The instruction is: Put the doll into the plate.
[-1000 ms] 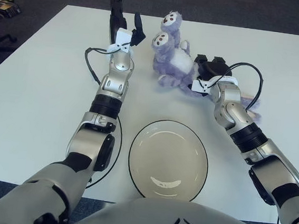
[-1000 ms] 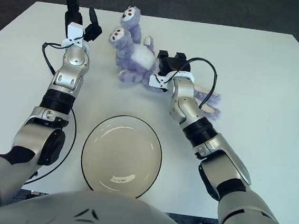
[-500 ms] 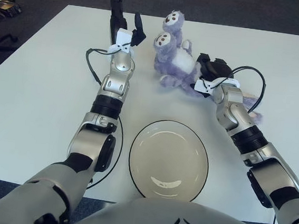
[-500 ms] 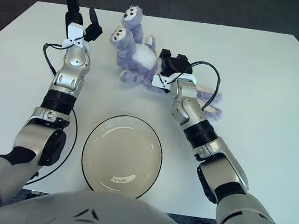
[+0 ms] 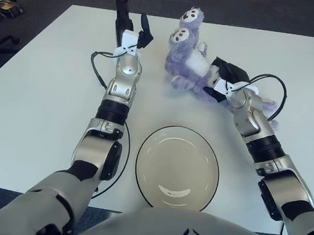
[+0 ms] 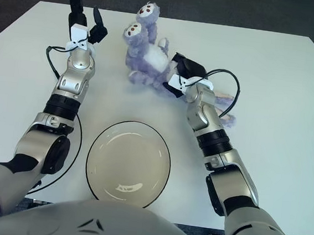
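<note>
The purple plush doll [image 5: 186,59] has shifted rightward and farther back on the white bench [image 5: 30,105], pushed by the right hand [image 5: 223,78], which grips its head. The left hand [image 5: 129,29] stands beside it, fingers spread, holding nothing. The plate [image 5: 177,167] lies near the robot.

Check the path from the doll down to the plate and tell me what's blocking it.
Nothing visible blocks it. The purple doll lies at the table's far side with the right hand against it; bare table separates it from the plate. The left hand shows beside the doll, left.
</note>
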You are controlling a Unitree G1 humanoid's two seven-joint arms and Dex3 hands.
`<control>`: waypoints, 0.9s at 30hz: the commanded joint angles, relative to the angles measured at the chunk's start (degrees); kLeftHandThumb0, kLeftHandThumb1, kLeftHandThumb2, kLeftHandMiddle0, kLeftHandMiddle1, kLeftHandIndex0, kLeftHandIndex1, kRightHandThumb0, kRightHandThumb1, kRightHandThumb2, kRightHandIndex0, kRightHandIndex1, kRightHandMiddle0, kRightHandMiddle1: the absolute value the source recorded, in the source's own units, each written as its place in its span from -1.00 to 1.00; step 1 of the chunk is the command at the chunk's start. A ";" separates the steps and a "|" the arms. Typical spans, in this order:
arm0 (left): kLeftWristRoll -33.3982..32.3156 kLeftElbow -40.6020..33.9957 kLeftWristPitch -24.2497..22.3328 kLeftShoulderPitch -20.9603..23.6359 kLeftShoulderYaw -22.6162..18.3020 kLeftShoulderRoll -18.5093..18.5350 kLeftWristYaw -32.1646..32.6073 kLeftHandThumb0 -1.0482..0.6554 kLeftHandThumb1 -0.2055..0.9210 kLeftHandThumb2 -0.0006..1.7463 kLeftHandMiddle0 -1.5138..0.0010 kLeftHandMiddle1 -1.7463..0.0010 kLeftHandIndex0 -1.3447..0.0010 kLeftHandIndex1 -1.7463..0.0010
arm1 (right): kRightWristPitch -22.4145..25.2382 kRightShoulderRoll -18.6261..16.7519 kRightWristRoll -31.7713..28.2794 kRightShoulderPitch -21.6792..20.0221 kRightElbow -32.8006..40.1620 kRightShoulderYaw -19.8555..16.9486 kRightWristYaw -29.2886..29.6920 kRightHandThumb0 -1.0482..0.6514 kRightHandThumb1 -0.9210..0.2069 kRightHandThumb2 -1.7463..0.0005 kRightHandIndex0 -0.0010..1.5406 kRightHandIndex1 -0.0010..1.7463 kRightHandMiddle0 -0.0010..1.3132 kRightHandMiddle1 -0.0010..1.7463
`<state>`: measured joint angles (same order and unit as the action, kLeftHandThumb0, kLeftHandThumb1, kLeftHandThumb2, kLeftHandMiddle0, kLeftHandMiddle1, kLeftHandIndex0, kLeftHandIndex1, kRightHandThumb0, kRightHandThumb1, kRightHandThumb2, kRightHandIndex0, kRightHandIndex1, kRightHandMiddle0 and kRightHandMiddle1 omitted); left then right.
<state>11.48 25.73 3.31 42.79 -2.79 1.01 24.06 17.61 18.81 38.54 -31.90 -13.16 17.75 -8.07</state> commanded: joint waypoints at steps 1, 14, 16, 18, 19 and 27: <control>-0.43 0.17 -0.79 0.69 -0.45 0.15 -0.14 -0.98 1.00 0.09 0.90 0.87 1.00 0.45 | -0.18 1.05 -1.43 2.38 -2.49 -0.52 -0.66 0.89 0.44 -0.80 0.02 1.00 0.60 1.00; -2.22 0.18 -2.56 1.06 -1.50 -0.15 -0.86 -0.95 1.00 0.01 0.94 0.85 1.00 0.42 | -4.67 4.73 -4.34 2.51 -1.39 -3.53 -1.98 0.92 0.51 -0.85 0.06 1.00 0.64 1.00; -2.31 0.49 -2.34 1.05 -1.48 0.05 -1.02 -0.94 1.00 0.01 0.95 0.85 1.00 0.42 | -5.06 5.30 -4.88 2.45 -0.82 -3.91 -2.67 0.92 0.51 -0.85 0.06 1.00 0.64 1.00; -2.26 0.95 -2.08 1.01 -1.46 0.28 -1.18 -0.94 1.00 0.01 0.95 0.84 1.00 0.40 | -5.44 5.92 -5.40 2.48 0.09 -4.28 -3.50 0.92 0.51 -0.85 0.06 1.00 0.64 1.00; -2.01 1.04 -2.12 1.00 -1.33 0.42 -1.19 -0.94 1.00 0.01 0.95 0.84 1.00 0.40 | -5.64 6.21 -5.73 2.54 0.64 -4.49 -3.96 0.92 0.51 -0.85 0.06 1.00 0.64 1.00; -0.28 1.95 -2.94 1.17 -0.34 1.53 -0.80 -0.91 1.00 0.07 0.98 0.59 1.00 0.35 | -4.10 8.84 -6.33 2.89 6.57 -5.49 -8.42 0.91 0.50 -0.84 0.05 1.00 0.65 1.00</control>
<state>10.32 27.19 1.00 42.86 -3.53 1.86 23.30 12.40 25.81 32.49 -29.75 -9.65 12.99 -14.31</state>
